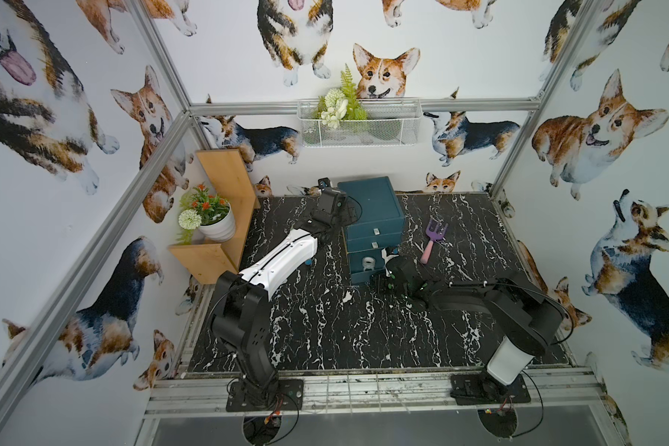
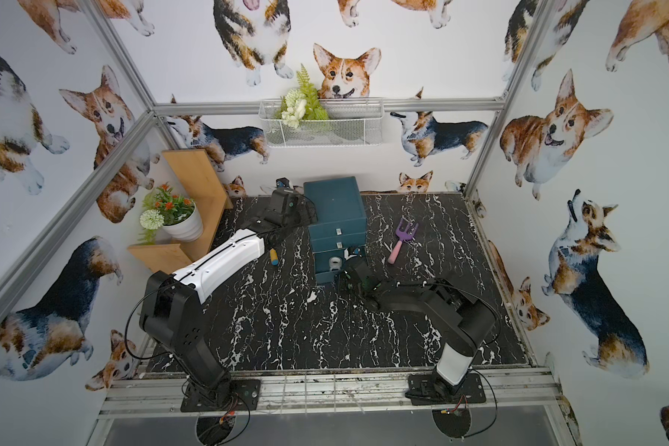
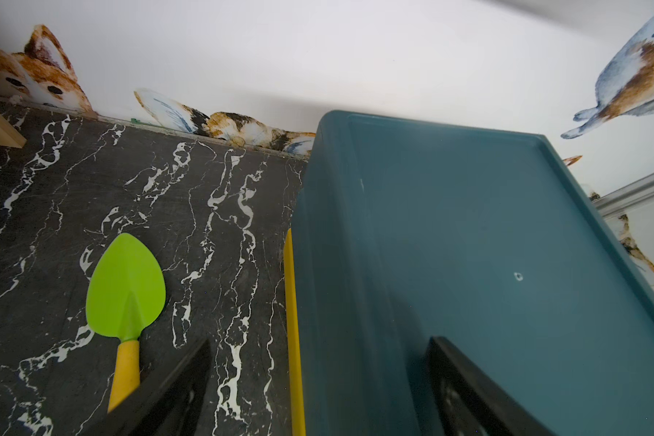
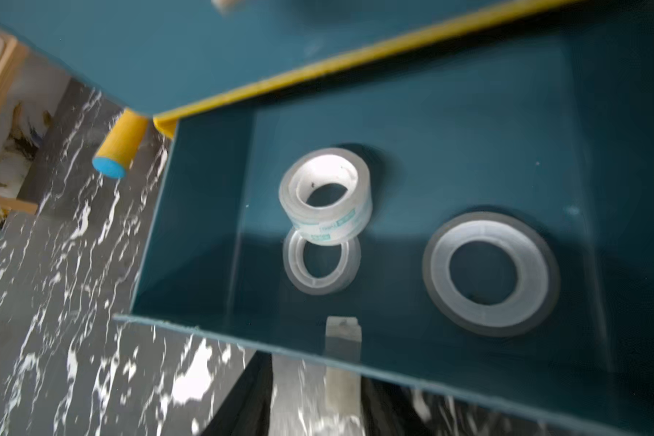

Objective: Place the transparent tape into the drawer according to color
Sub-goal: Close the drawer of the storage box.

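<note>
Right wrist view showing three clear tape rolls (image 4: 489, 273) lying in open bottom drawer (image 4: 204, 211), one tilting on another. Likely light, stiff, slick; gripping across rim advised. Right gripper (image 1: 386, 260) hanging part-open, empty; left gripper (image 3: 320, 341) gaping wide, straddling chest (image 3: 469, 226) edge.

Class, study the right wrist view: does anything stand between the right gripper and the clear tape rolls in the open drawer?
Nothing visible covers them. The drawer is pulled out and open on top. Three clear tape rolls lie exposed, behind only its front wall.
</note>
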Robot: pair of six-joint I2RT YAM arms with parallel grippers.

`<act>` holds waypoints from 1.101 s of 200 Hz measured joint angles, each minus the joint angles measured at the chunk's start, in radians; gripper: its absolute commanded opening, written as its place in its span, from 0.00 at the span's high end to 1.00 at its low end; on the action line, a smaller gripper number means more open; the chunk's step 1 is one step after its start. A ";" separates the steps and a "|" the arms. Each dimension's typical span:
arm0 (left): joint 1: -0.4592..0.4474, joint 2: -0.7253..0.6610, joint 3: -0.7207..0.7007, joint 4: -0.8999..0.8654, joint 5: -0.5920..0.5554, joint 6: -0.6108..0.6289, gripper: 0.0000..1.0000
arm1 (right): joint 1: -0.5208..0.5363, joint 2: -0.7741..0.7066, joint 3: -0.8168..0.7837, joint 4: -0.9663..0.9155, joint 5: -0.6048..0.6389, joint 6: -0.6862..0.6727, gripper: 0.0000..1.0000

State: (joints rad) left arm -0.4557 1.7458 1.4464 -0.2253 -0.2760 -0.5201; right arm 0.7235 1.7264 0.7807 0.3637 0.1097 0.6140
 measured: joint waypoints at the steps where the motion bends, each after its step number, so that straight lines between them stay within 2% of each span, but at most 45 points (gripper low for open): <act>1: 0.000 0.000 -0.001 0.000 0.000 0.000 0.07 | 0.000 0.002 0.001 0.003 0.001 -0.001 0.57; 70: 0.011 -0.003 -0.049 0.082 0.019 -0.005 0.07 | -0.024 0.227 0.071 0.352 0.127 -0.014 0.58; 104: 0.016 -0.003 -0.067 0.113 0.021 -0.008 0.06 | -0.009 0.297 0.107 0.432 0.182 0.006 0.58; 118: 0.018 -0.009 -0.077 0.125 0.022 -0.008 0.05 | -0.004 0.304 0.114 0.438 0.193 0.009 0.53; 133: 0.023 -0.032 -0.096 0.119 0.024 -0.008 0.01 | 0.000 0.296 0.112 0.438 0.190 0.010 0.41; 145: 0.026 -0.073 -0.124 0.098 0.036 -0.011 0.01 | 0.016 0.247 0.072 0.443 0.182 0.007 0.32; 165: 0.029 -0.183 -0.200 0.040 0.050 -0.012 0.01 | 0.068 0.096 -0.072 0.476 0.163 0.005 0.23; 192: 0.030 -0.372 -0.369 0.026 0.052 -0.037 0.00 | 0.119 -0.163 -0.279 0.456 0.184 0.024 0.16; 205: 0.030 -0.447 -0.454 0.026 0.038 -0.047 0.00 | 0.130 -0.299 -0.344 0.401 0.217 0.034 0.00; 220: 0.030 -0.509 -0.527 0.025 0.018 -0.064 0.00 | 0.136 -0.452 -0.391 0.317 0.268 0.032 0.00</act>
State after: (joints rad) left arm -0.4255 1.2369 0.9192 -0.2005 -0.2577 -0.5838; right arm 0.8593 1.2747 0.3897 0.6811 0.3775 0.6464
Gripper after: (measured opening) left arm 0.996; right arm 0.999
